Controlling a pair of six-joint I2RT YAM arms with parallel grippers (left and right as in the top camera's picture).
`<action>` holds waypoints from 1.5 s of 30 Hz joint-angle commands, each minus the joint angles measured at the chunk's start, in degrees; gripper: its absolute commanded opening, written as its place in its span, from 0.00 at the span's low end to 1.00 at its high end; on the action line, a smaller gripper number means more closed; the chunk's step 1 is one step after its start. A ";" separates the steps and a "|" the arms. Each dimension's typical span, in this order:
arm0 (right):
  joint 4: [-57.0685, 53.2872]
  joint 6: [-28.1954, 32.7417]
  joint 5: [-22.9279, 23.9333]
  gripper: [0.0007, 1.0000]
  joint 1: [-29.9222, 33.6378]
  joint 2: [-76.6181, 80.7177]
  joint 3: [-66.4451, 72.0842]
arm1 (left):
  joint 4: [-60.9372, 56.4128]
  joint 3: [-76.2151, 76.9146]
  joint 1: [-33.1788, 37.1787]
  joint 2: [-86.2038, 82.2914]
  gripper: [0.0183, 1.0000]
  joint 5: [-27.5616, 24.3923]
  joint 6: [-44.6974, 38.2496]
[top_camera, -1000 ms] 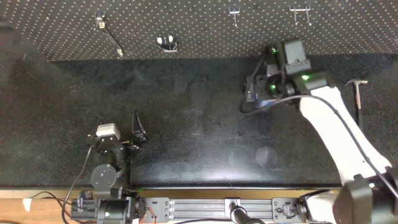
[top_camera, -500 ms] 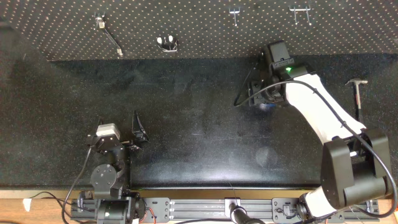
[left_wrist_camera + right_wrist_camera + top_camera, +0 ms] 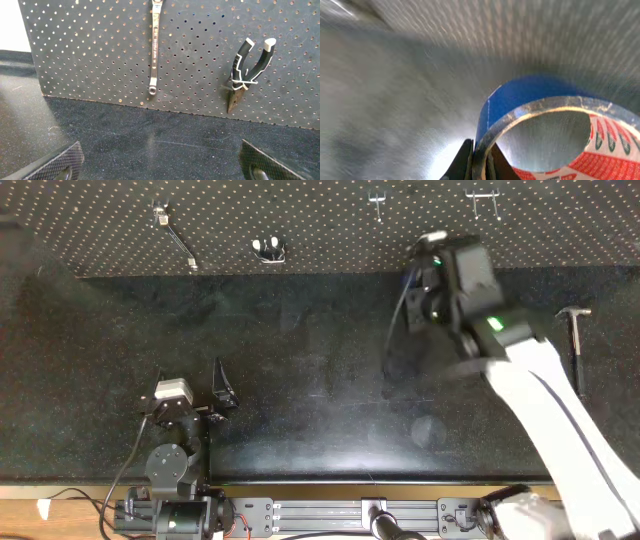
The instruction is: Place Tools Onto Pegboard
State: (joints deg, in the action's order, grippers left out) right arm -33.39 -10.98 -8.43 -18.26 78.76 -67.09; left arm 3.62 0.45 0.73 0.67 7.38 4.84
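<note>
Near the far pegboard (image 3: pixel 100 50), right of centre, the right gripper (image 3: pixel 479 162) was clamped on the rim of a blue tape roll (image 3: pixel 530 97) — the left gripper (image 3: pixel 161 162) sat near-left, jaws apart.

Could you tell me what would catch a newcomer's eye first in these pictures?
The blue tape roll stands out most, its wall pinched in the right arm's jaws, close to the pegboard. On that board, a wrench and a pair of black-and-white pliers already hang apart from each other. A hammer lies on the black table at the far right.
</note>
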 commanded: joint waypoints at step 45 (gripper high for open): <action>11.61 1.18 8.85 0.99 -8.92 -0.04 -0.96 | 0.42 -0.13 0.28 -0.46 1.00 -0.57 0.70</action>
State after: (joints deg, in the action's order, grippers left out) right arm -14.02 -10.07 1.23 -27.11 85.89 -67.70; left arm 3.64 0.45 0.73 0.64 7.35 4.84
